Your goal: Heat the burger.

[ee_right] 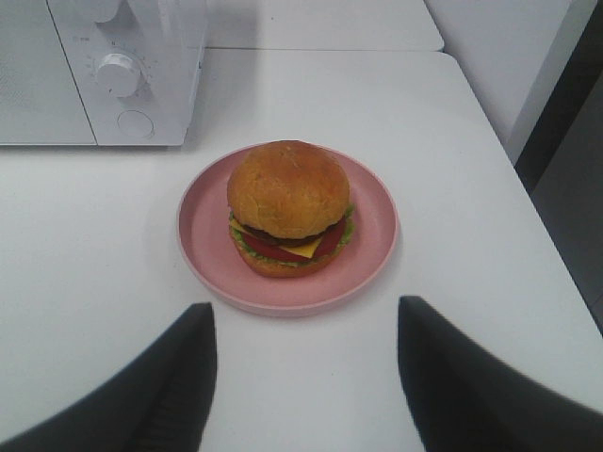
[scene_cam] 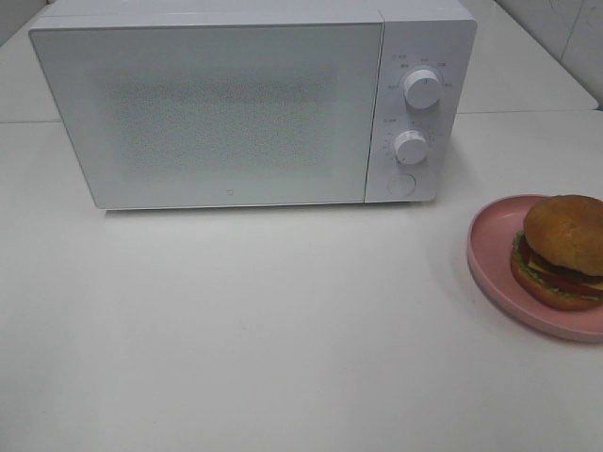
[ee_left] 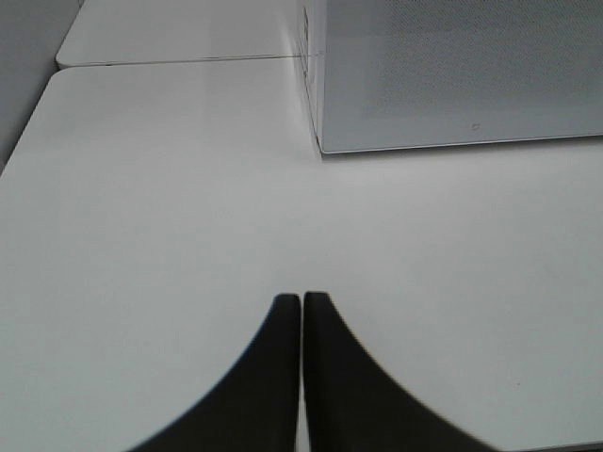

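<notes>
Now, as things are standing:

Burger (ee_right: 288, 202): sitting on the pink plate (ee_right: 373, 252), straight ahead of the right fingers and clear of them, lined up with the gap between the two; bun on top, with patty, cheese, tomato and lettuce showing at the side facing the fingers.

Plate: lying flat on the counter (scene_cam: 283, 330), its near rim just ahead of the right fingers, not touching them.

Right fingers (ee_right: 179, 377): standing wide apart, holding nothing, hovering over bare counter short of the plate.

Left fingers (ee_left: 283, 367): pressing together tip to tip, holding nothing, hanging over bare counter.

Microwave (scene_cam: 217, 113): sitting on the counter with its door closed; its near corner is lying well beyond the left fingers and off to one side; from the right fingers it is lying beyond the plate and off to the side.

Knobs: the upper knob (scene_cam: 421, 87) and lower knob (scene_cam: 411, 147) are sitting on the microwave's panel, with a round button (scene_cam: 400, 185) below them.

Overhead view: showing neither arm.
</notes>
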